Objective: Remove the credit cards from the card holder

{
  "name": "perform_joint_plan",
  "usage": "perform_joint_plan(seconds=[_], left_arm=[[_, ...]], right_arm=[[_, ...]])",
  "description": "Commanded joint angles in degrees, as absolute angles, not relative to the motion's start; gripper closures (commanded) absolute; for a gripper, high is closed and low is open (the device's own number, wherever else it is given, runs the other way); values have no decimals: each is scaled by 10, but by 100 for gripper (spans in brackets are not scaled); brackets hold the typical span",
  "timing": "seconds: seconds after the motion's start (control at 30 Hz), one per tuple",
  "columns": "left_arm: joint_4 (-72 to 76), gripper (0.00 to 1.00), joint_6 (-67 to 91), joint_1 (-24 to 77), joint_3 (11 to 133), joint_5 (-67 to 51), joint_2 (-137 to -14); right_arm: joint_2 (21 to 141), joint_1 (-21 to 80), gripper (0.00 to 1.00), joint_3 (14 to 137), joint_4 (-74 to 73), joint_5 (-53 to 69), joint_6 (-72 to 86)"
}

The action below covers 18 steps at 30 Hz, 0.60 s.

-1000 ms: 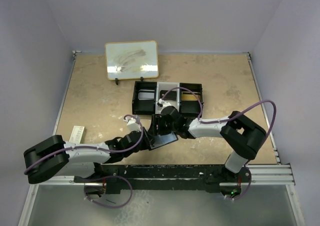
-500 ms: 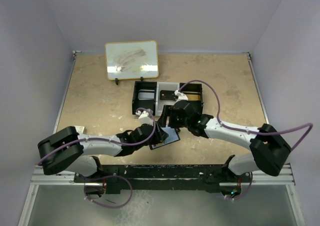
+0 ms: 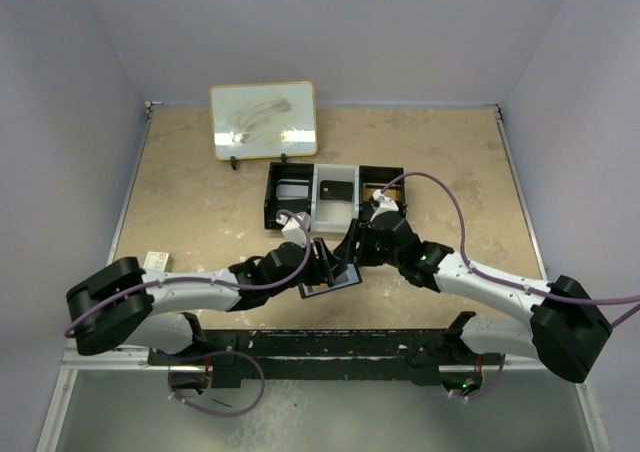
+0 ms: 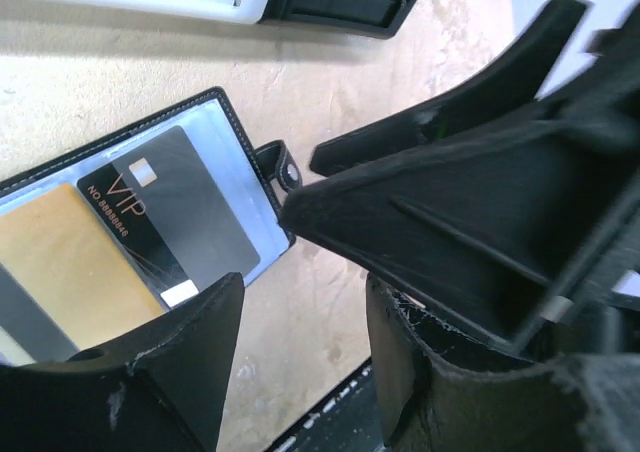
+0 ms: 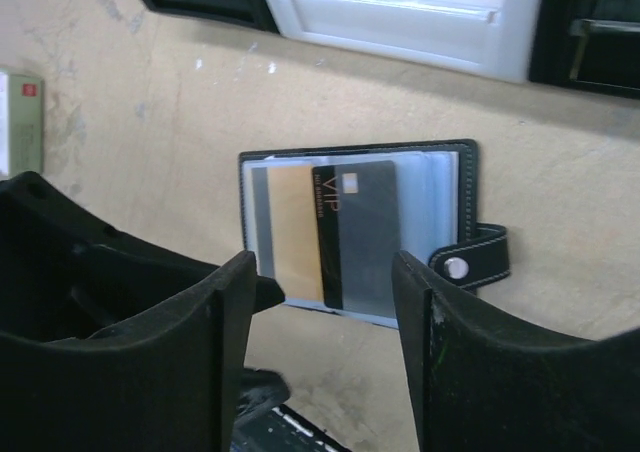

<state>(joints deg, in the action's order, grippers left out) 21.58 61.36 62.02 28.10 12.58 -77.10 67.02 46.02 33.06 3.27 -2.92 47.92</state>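
Note:
The card holder [image 3: 338, 276] lies open on the table near the front edge, its snap tab [image 5: 470, 259] pointing right. In its clear sleeves show a black VIP card [image 5: 360, 237] and a gold card [image 5: 295, 232]; both also appear in the left wrist view, black card [image 4: 180, 217] and gold card [image 4: 70, 272]. My left gripper [image 3: 322, 264] hovers open over the holder's near-left edge, nothing between its fingers [image 4: 200, 342]. My right gripper [image 3: 354, 250] stands open just above the holder [image 5: 440, 187], empty.
The black-and-white three-compartment tray [image 3: 272, 198] stands just behind the holder, with a dark card [image 3: 335, 188] in its white middle part. A framed board [image 3: 264, 119] leans at the back. A small white item [image 3: 153, 263] lies at the left.
My left gripper's jaws have opened wider. The right arm's elbow has swung out to the right, uncovering the tray's middle part. The holder now lies open and flat.

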Motion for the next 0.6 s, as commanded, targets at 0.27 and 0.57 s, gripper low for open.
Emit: perform_joint_plan(seconds=[0.27,0.57], left_arm=[[156,49,656,621,221,215,-657],[262,45,688,619,227,215,-758]], right_arm=[[750,461,62,338,94,21,452],[791,461,68,329,92,11,433]])
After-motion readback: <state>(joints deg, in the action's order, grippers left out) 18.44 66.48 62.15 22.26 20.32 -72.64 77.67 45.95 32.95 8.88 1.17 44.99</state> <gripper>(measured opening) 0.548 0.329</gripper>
